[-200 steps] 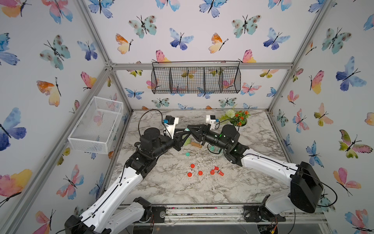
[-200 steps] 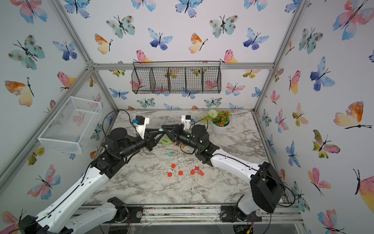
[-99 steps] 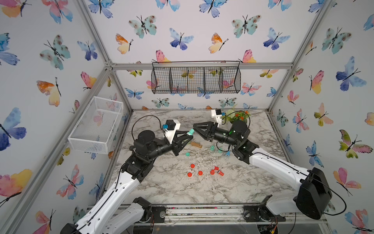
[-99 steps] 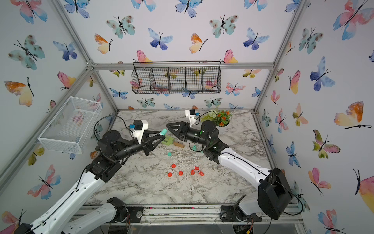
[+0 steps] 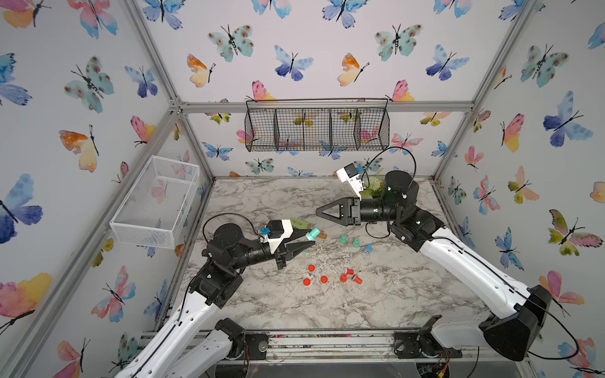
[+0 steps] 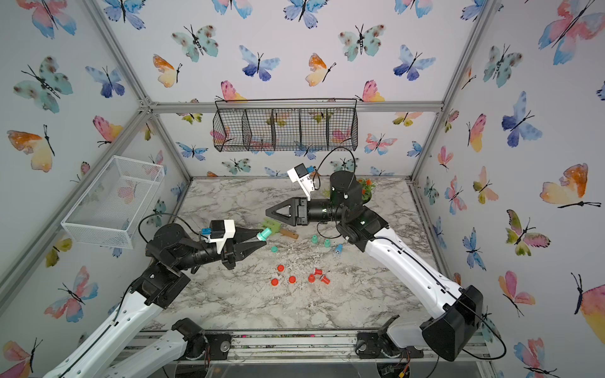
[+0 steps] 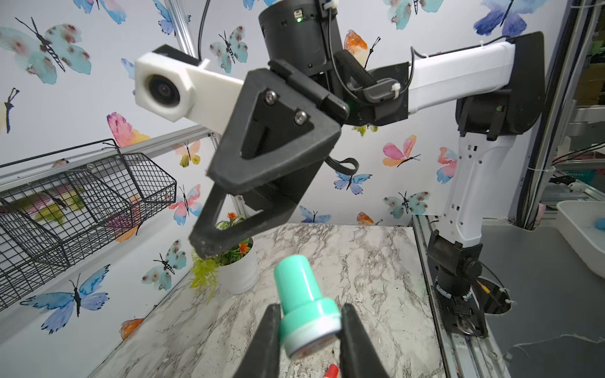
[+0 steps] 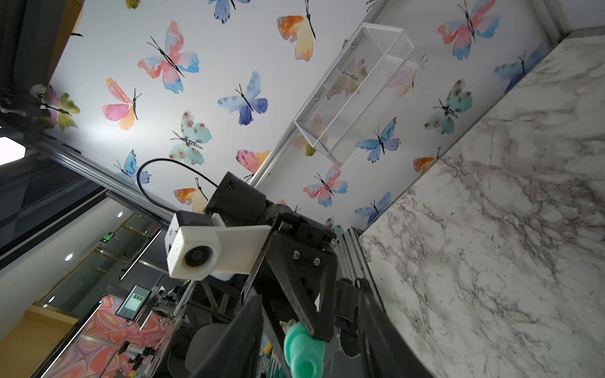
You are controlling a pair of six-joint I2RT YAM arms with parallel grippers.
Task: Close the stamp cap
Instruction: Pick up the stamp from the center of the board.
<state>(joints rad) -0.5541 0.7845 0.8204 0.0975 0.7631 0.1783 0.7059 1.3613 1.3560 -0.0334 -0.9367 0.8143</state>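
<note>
1. Left gripper (image 5: 307, 240): the jaws are closed on the teal stamp (image 5: 313, 233) and clamp its wide base from 2 sides. In the left wrist view, both fingers (image 7: 266, 337) press against that base.
2. Teal stamp: held clear above the tabletop (image 5: 294, 304), over its middle. The long axis runs in line with the left fingers. The narrow rounded end projects beyond the fingertips, toward the far right corner of the tabletop and the right gripper.
3. Right gripper (image 5: 319, 212): raised, nearer the far edge, apart from the stamp, with its tips toward the left arm. The jaws are partly open. The right wrist view shows a gap between its fingers (image 8: 235, 340), with nothing held.
</note>
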